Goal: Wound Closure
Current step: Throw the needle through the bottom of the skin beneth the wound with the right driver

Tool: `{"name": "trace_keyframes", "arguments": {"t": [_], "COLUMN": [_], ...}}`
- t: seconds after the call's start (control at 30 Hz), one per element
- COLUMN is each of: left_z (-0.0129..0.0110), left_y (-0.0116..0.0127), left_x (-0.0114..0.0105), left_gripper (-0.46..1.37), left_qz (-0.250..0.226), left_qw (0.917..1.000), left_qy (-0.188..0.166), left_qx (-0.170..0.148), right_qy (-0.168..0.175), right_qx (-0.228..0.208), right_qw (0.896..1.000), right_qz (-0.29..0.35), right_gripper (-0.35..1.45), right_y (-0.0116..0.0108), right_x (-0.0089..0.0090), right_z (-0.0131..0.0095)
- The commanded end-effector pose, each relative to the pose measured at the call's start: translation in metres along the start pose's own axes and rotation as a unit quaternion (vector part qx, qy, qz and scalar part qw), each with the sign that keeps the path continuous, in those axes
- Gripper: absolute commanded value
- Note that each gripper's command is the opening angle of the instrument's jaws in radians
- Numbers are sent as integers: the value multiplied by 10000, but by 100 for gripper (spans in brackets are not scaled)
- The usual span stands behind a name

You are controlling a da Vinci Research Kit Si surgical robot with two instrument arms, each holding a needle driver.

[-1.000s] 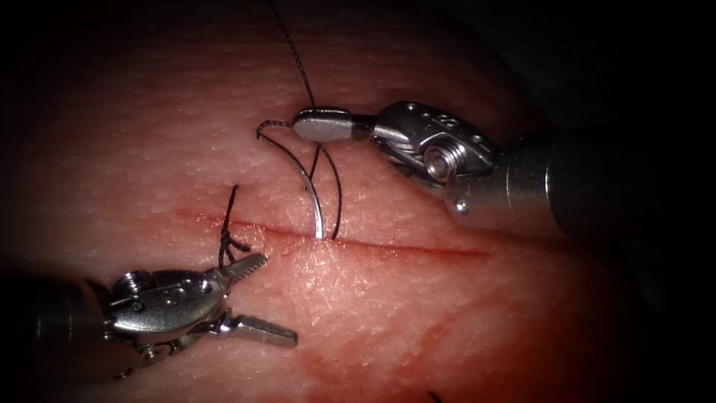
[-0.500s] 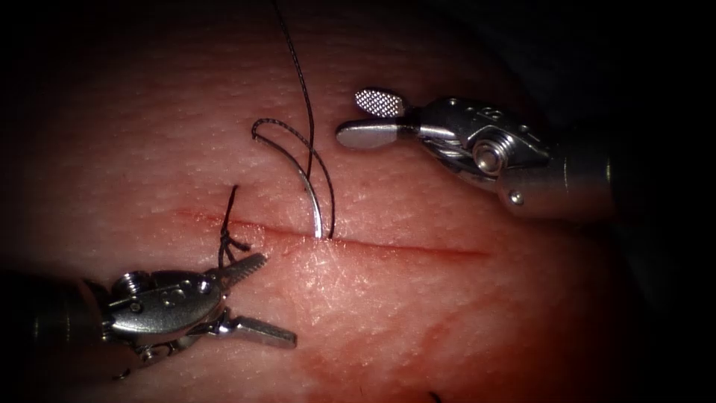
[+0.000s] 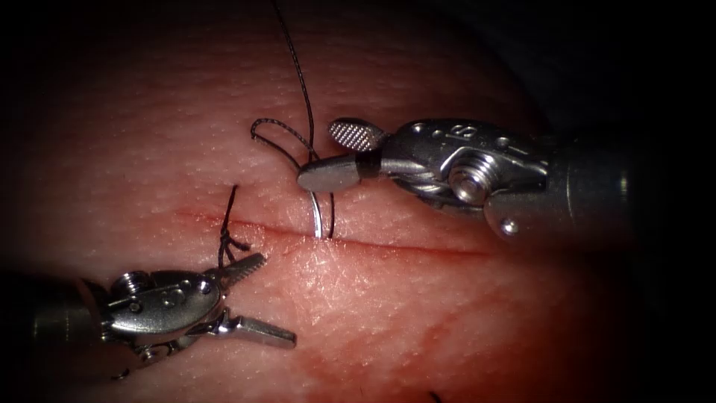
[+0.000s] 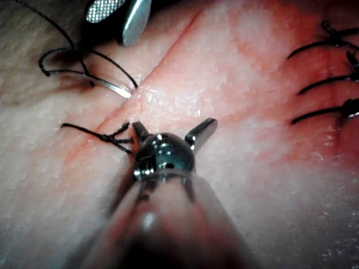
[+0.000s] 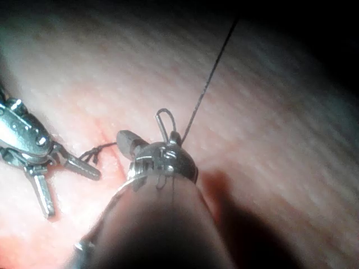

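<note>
Needle (image 3: 318, 216) stands in the cut beneath the open, empty right pincer (image 3: 339, 155)

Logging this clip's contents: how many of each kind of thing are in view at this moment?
Needle drivers: 2, the left tool and right tool, both open and empty.
Curved needles: 1, the needle, standing in the tissue at the cut.
Threads: 1, the thread.
Finished stitches: 4, one knot and three stitches.
Total: 8.

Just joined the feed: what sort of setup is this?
Likely a bench suturing drill: pork tissue with a cut, a curved needle standing in it, thread, two open tools, left and right, holding nothing.
</note>
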Motion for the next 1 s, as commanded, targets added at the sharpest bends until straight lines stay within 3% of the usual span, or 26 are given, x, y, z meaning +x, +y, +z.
{"name": "trace_keyframes", "arguments": {"t": [0.03,0.3,1.0], "left_z": [0,0,0], "left_y": [0,0,0], "left_x": [0,0,0], "left_gripper": [79,79,78], "left_qz": [6,5,4], "left_qw": [10000,10000,10000], "left_qy": [0,0,0], "left_qx": [0,1,2], "right_qy": [-61,-318,-512], "right_qx": [-3,55,-27], "right_qw": [10000,9995,9985], "right_qz": [-12,-66,-177], "right_gripper": [111,102,95], "right_y": [-2,1,25], "right_x": [-1,-12,-29], "right_z": [6,26,55]}}
